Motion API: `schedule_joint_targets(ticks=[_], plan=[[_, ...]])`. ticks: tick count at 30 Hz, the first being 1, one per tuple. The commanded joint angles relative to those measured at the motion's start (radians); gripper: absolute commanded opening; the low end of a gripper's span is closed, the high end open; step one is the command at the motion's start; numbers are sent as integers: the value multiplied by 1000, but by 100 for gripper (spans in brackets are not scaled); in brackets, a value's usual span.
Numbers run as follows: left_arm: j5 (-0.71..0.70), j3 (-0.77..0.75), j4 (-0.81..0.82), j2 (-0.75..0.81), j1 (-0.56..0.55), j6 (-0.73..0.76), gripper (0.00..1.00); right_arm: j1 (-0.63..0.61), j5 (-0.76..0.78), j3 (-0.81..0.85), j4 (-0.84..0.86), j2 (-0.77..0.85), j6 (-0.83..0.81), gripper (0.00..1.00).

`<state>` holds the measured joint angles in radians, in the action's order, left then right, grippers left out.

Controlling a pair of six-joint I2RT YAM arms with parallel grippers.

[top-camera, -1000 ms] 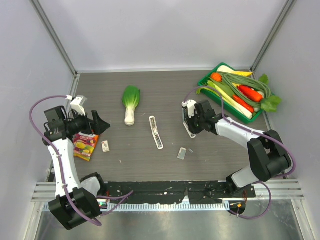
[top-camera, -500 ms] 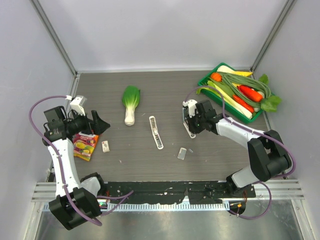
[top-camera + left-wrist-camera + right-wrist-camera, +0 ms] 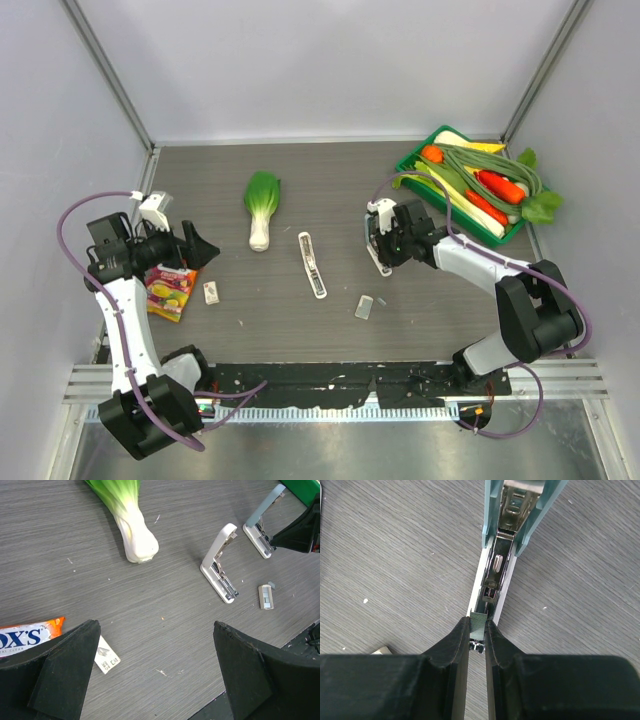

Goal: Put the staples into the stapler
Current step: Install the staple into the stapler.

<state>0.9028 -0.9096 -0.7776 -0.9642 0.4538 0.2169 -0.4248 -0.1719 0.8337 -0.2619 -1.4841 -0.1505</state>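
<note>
The white stapler point(image 3: 312, 264) point(image 3: 220, 565) lies hinged open mid-table, with no gripper on it. The staples box point(image 3: 211, 292) point(image 3: 106, 655), small and whitish, lies beside the candy bag and just in front of my left gripper point(image 3: 200, 247) point(image 3: 155, 626). That gripper hovers wide open, with nothing between its fingers. My right gripper point(image 3: 378, 245) point(image 3: 477, 625) is shut on a short grey strip point(image 3: 479, 621). It holds the strip at the near end of the metal channel of a second, pale blue stapler point(image 3: 520, 510) point(image 3: 381, 264), also open.
A bok choy point(image 3: 262, 205) lies behind the white stapler. An orange candy bag point(image 3: 170, 290) sits under the left arm. A small grey box point(image 3: 365, 306) lies near the front. A green tray point(image 3: 425, 183) of vegetables stands at the back right.
</note>
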Motion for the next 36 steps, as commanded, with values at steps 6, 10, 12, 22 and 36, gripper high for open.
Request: schedule_joint_targets(ticks=[6,10,12,22,36], plan=[[33,5,21,7,13,9,100,12,-24,10,15,27,14,15],[35,3,21,5,14,9,100,11,-24,8,16,27,14,14],[35,3,21,7,16,10,100,11,-21,8,16,27,14,15],[39,3,18,7,20,12,100,14,-18,8,18,21,12,15],[44,3,20,7,23,12,100,26,-37,13,13,18,25,15]])
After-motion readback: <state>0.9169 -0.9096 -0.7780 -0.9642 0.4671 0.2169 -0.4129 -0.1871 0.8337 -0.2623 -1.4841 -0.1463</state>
